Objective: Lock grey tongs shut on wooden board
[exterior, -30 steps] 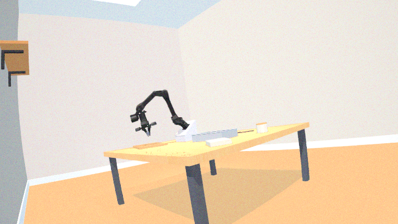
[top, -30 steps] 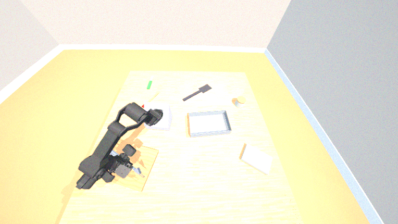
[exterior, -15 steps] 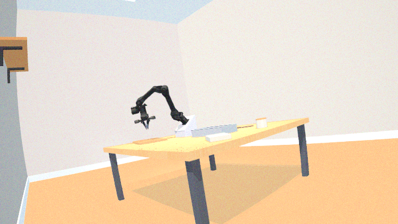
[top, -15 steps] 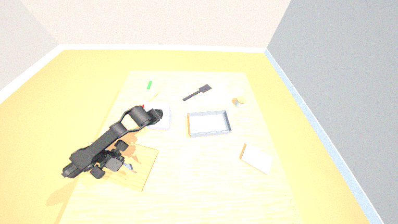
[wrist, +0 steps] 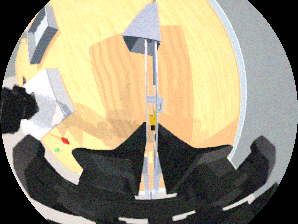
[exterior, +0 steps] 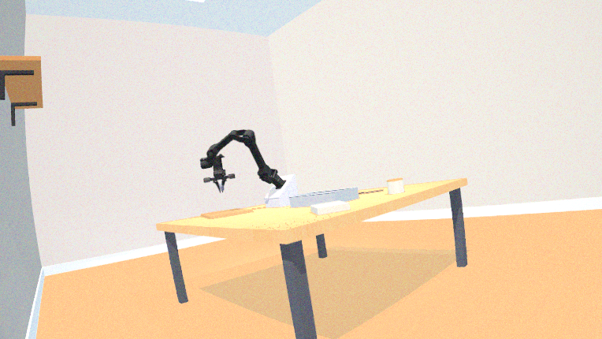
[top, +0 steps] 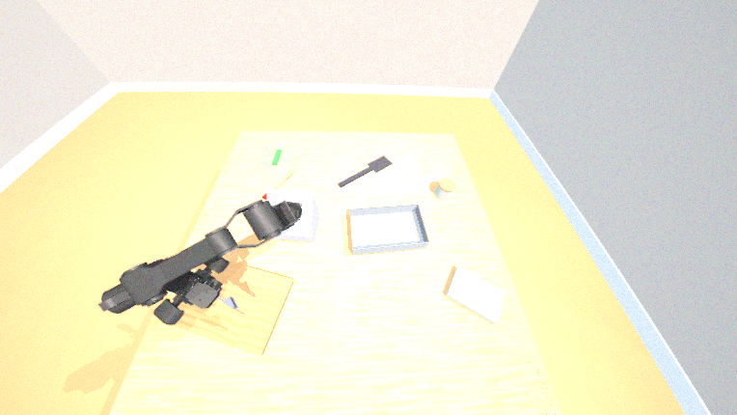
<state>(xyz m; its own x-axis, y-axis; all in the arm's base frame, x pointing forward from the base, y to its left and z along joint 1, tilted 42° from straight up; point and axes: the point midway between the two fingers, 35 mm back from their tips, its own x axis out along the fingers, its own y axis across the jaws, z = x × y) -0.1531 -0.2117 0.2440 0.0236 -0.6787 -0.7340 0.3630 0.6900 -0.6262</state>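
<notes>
My gripper [exterior: 221, 191] [wrist: 150, 125] is shut on the grey tongs [top: 230, 303] [exterior: 221, 187] [wrist: 151, 75]. It points down and holds them in the air above the wooden board [top: 276, 304] [exterior: 227, 213] [wrist: 112, 65]. In the wrist view the tongs run lengthwise between the fingers, their two arms close together and nearly parallel. A wide grey wedge is at the far end, and a small bracket and a yellow-and-black mark lie near the fingertips. I cannot tell whether the lock is engaged. The roasting tin [top: 423, 232] [exterior: 324, 196] [wrist: 45, 35] is empty. In the top view the arm hides most of the tongs.
The white arm base [top: 307, 229] [exterior: 286, 193] [wrist: 55, 97] stands between board and tin. A white block [top: 475, 294] [exterior: 330, 207], a jar [top: 444, 188] [exterior: 395, 186], a black spatula [top: 380, 163], a green item [top: 277, 156] and a red-tipped stick [top: 264, 196] lie farther off.
</notes>
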